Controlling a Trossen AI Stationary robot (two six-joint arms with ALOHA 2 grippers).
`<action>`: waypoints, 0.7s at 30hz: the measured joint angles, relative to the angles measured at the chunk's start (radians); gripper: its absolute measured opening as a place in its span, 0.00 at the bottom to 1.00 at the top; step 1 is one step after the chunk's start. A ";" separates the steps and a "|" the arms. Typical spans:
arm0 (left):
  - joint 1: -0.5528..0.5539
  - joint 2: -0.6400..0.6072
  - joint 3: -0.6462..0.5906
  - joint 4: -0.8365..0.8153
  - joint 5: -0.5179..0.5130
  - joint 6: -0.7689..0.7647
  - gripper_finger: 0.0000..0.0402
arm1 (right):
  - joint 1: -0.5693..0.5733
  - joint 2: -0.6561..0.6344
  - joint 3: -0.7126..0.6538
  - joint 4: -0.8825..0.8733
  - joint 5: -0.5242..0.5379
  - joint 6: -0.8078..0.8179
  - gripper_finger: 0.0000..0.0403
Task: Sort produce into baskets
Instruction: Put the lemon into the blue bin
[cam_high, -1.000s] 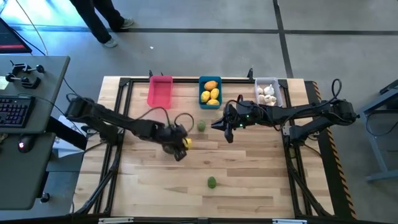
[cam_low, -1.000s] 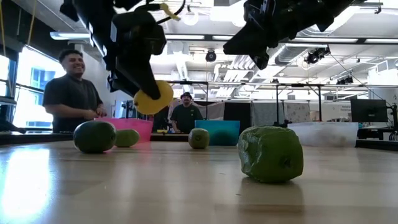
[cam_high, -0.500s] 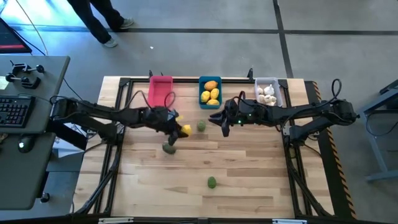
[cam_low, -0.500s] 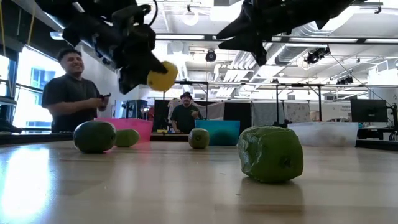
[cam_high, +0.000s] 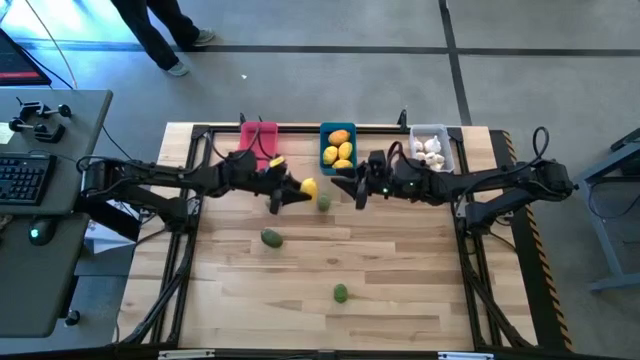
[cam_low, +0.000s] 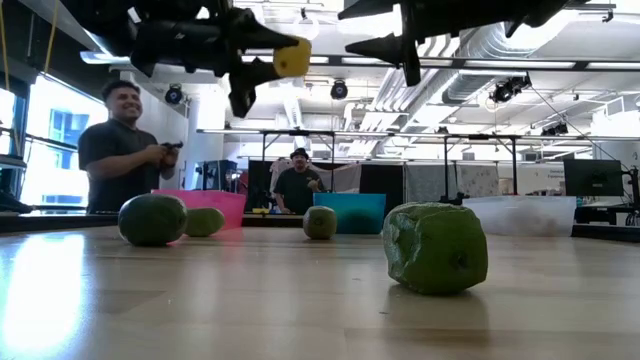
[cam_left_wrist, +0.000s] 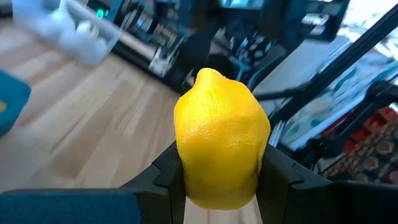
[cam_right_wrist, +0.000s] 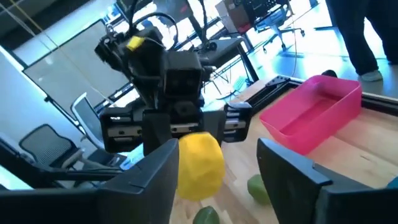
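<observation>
The left gripper (cam_high: 300, 189) holds a yellow lemon (cam_high: 308, 187) clamped in its jaws, raised above the desk (cam_high: 400, 270) near the far edge — just short of the blue basket (cam_high: 338, 147). The right gripper (cam_high: 347, 188) faces it close by, jaws wide and empty.

The wooden table (cam_high: 400, 270) carries three baskets in a row along its far edge: the pink basket (cam_high: 258, 143), the blue basket (cam_high: 338, 147) and the pale basket (cam_high: 430, 148). Four dark green fruits lie loose on the boards. One green fruit (cam_high: 324, 202) sits just below the left gripper's fingertips (near the blue basket). A second green fruit (cam_high: 271, 237) lies nearer the front, under the left arm. A third green fruit (cam_high: 341, 292) rests well apart from both pairs of fingers, toward the front edge.
</observation>
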 joint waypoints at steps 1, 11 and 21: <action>0.004 0.000 0.000 0.019 0.001 -0.002 0.29 | 0.000 0.000 0.000 0.000 0.000 0.013 0.52; 0.034 0.000 0.000 0.112 0.044 -0.052 0.29 | 0.000 0.000 0.000 0.022 -0.001 0.077 0.55; 0.040 0.002 0.000 0.105 0.023 -0.083 0.29 | -0.027 0.000 0.000 0.014 0.075 0.149 0.55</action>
